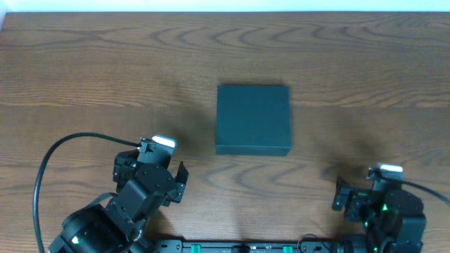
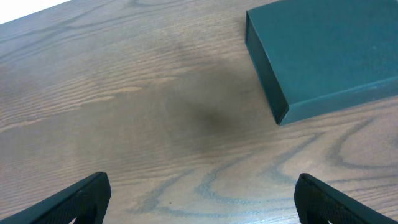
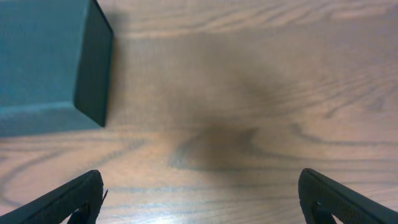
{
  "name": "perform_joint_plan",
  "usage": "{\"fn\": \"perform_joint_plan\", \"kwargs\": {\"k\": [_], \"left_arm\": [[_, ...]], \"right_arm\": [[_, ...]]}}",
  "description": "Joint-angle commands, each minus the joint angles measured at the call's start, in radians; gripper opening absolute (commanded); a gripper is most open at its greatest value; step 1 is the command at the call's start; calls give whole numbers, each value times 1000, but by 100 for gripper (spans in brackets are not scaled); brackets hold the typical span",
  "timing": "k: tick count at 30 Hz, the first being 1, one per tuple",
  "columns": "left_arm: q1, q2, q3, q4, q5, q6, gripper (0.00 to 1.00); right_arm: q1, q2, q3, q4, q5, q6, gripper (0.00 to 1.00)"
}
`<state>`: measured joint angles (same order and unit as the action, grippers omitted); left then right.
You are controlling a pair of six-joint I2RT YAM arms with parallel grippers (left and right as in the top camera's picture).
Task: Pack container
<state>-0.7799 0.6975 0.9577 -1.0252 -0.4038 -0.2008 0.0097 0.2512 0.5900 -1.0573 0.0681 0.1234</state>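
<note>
Overhead view has the wood-grain table (image 1: 84, 63) filling the frame, with the dark teal container (image 1: 253, 119) sitting flat and closed roughly in the middle. The left gripper (image 2: 199, 186) sits near the front-left edge and the right gripper (image 3: 200, 180) near the front-right, both well apart from the box. Both have their jaws spread wide over bare wood, so neither's got hold of anything.
</note>
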Motion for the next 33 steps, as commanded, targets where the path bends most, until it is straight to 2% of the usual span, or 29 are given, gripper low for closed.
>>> {"fn": "perform_joint_plan", "kwargs": {"k": [1,12,33], "left_arm": [[1,-2,1,-3,-21,18,95],[1,-2,1,-3,-21,18,95],[1,-2,1,-3,-21,18,95]], "right_arm": [[-20,-64,-65,7,-47,-39,99],[-20,-155,-248,17,-58,-39,99],[-19,-154,-248,18,-58,-39,99]]}}
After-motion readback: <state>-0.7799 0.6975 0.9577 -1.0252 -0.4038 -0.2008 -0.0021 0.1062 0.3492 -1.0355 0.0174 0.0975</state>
